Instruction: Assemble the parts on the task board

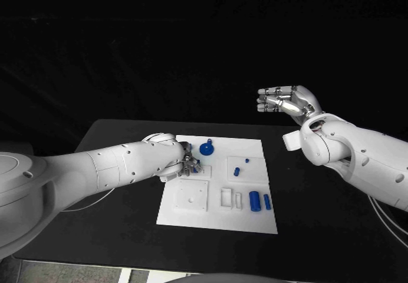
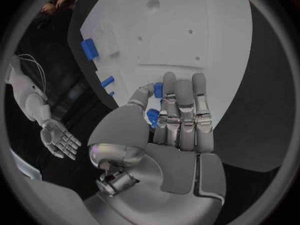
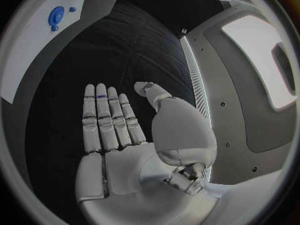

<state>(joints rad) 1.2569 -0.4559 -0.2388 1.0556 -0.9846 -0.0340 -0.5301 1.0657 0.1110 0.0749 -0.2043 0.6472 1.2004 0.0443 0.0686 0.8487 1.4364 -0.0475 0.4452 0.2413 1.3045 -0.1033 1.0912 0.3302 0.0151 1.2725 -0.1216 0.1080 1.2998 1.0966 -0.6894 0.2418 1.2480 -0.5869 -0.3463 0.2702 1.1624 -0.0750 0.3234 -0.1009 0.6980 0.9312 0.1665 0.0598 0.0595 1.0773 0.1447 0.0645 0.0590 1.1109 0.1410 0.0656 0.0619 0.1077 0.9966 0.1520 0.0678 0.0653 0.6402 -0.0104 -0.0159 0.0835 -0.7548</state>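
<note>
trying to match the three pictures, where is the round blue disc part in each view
Head view: round blue disc at the task board's far edge, beside the left hand.
Left wrist view: I cannot pick it out.
Right wrist view: disc on the board.
Shared landmark: the white task board.

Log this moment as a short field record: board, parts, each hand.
task board: white plate in the middle of the black table
round blue part: at the board's far edge
blue cylinders: thick one and thin one side by side at the near right
left hand: over the board's far left, a small blue part between thumb and fingers
right hand: raised beyond the table, holding nothing, fingers apart
</note>
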